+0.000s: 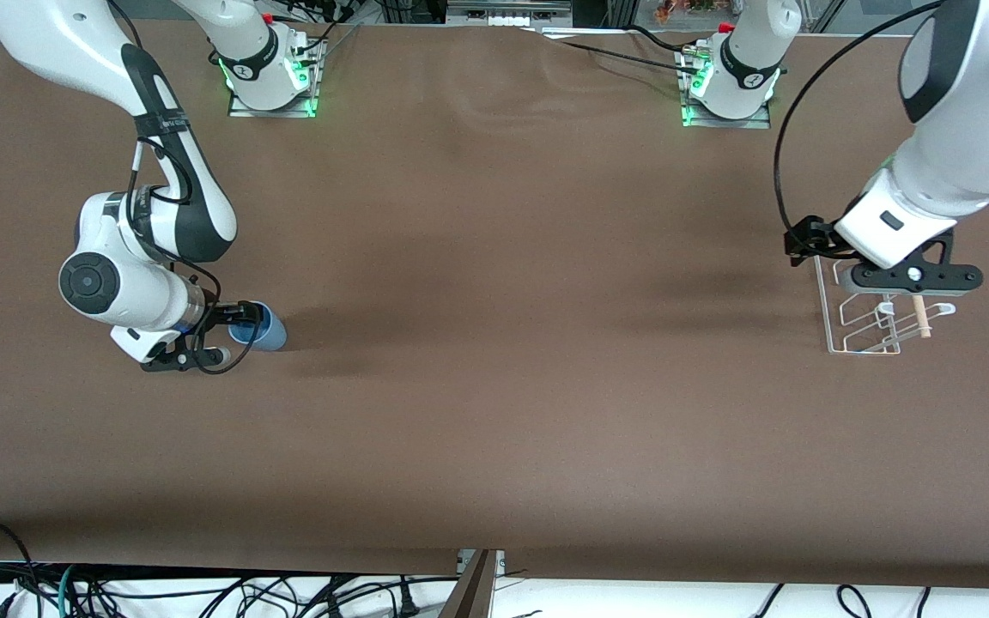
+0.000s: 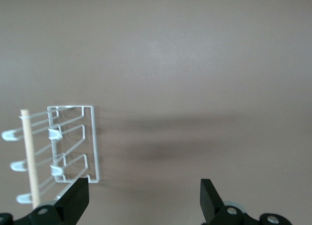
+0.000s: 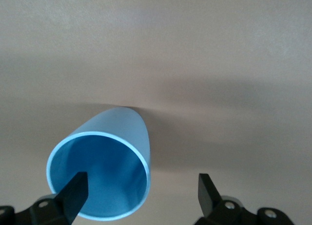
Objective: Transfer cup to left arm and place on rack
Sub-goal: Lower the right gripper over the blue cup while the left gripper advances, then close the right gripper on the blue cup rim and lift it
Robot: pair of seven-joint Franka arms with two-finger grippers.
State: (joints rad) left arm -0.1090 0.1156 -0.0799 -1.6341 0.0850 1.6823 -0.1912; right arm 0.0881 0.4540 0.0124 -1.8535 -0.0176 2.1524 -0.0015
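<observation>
The light-blue cup (image 1: 266,333) stands upright, mouth up, on the brown table at the right arm's end. In the right wrist view the cup (image 3: 105,154) lies below me, off to one side. My right gripper (image 1: 185,357) hovers just above and beside it, open (image 3: 141,193); one finger (image 3: 73,193) shows over the cup's rim and nothing is between the jaws. The rack (image 1: 865,324) with its wooden rod (image 1: 920,318) sits at the left arm's end. My left gripper (image 1: 915,276) hangs over the rack, open and empty (image 2: 145,195); the rack (image 2: 73,142) shows beside one finger.
Both arm bases (image 1: 271,81) (image 1: 728,90) stand on the table edge farthest from the front camera. A cable (image 1: 791,163) loops from the left arm's wrist. Cables trail below the table's nearest edge.
</observation>
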